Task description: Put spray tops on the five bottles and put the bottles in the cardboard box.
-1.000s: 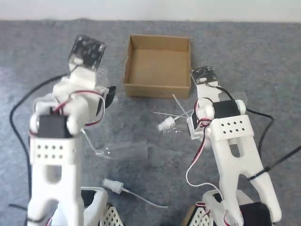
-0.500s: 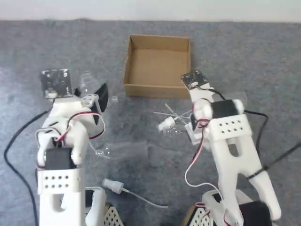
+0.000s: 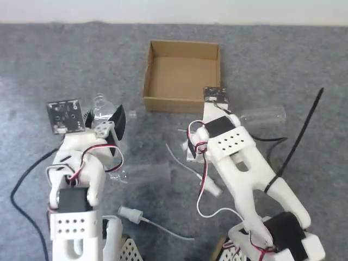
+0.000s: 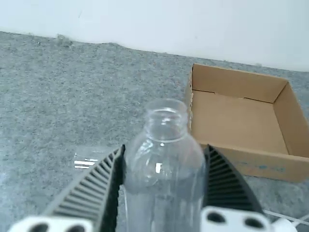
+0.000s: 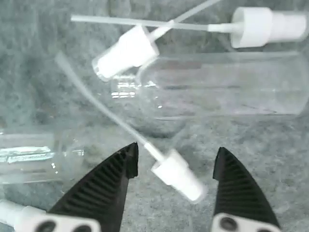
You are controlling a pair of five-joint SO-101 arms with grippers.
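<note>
Carpet, grey, bears cardboard box; white wall behind.

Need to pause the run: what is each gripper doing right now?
Left gripper: shut on a clear bottle.
Right gripper: open, straddling a loose spray top, holding nothing.

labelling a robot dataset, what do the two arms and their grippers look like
The left arm and right arm are white plastic with rows of small holes, black motor blocks, looped red and white wires and black cables. Their fingers are black, ribbed and tapered.
</note>
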